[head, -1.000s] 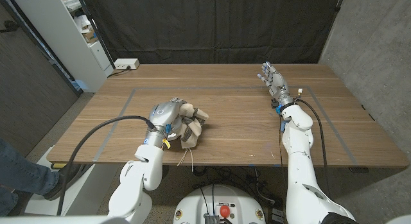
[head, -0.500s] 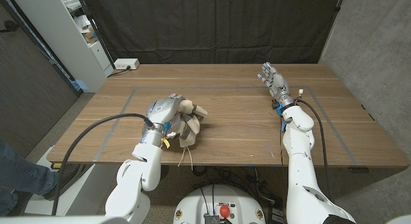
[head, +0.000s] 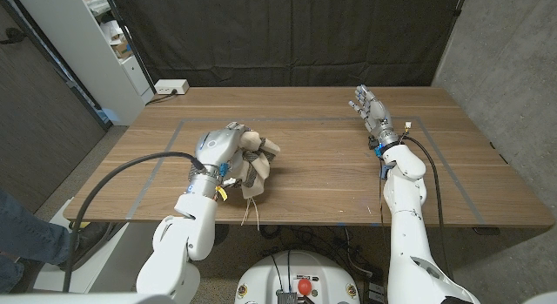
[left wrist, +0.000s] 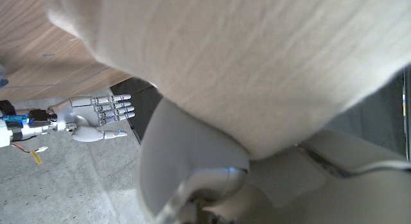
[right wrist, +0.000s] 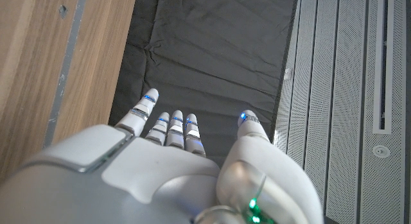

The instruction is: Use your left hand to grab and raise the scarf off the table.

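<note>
Head view has my left hand (head: 219, 147) bunched around the scarf (head: 255, 167) near the table's (head: 331, 182) front-left edge, already lifting it, while my right hand (head: 369, 107), fingers spread and empty, waits near the far-right corner

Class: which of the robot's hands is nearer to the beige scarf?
Left. The left hand grips the scarf itself, bunched in its fingers. The right hand stands open far across the table, well apart from it.

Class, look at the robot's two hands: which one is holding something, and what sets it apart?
The left hand: it grips the beige scarf. The right hand holds nothing, fingers spread apart.
</note>
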